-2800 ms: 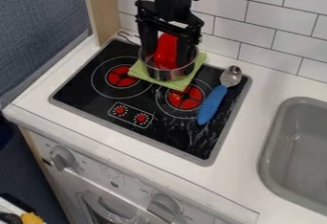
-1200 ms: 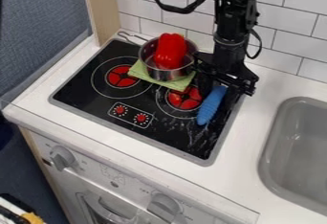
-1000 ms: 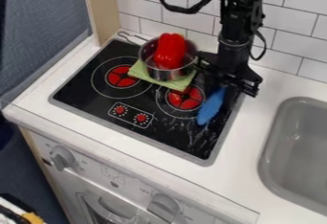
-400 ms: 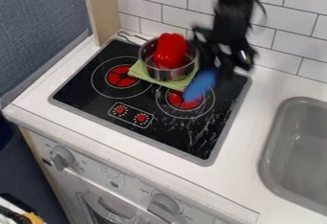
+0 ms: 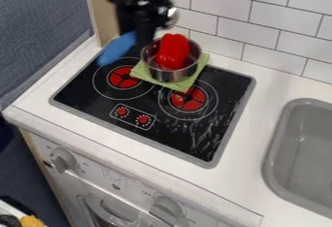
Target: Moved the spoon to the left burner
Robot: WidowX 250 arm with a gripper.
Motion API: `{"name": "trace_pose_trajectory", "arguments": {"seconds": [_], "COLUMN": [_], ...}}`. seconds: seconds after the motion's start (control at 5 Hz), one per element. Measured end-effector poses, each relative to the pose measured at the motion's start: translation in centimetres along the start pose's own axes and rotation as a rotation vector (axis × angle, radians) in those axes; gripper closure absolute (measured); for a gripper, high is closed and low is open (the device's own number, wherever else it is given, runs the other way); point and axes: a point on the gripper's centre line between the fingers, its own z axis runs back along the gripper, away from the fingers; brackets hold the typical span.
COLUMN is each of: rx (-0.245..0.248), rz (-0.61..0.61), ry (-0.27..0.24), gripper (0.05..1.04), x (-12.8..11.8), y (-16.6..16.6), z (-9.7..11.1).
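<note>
Camera view: bears small markings on the white front panel (image 5: 91, 165), too small to read. Has been carried across from beside the right burner (image 5: 189, 100), where it lay 2.8 seconds ago: the spoon (image 5: 118, 48), now pinched in the gripper (image 5: 139, 29), raised over the hob's (image 5: 97, 104) back left, handle near the left burner (image 5: 124, 77).

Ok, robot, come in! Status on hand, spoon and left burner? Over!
Hand gripping spoon. Spoon raised near left burner. Green cloth laps burner's right edge; pot close by.
</note>
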Motion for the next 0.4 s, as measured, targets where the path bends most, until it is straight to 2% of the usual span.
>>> {"name": "trace_pose_trajectory", "arguments": {"seconds": [0.2, 0.4], "rx": [0.052, 0.056], "rz": [0.063, 0.136], "ry": [0.002, 0.006], "gripper": [0.713, 0.714], "x": [-2.9, -3.4], "y": [5.0, 7.3], "z": [-1.5, -4.1]}}
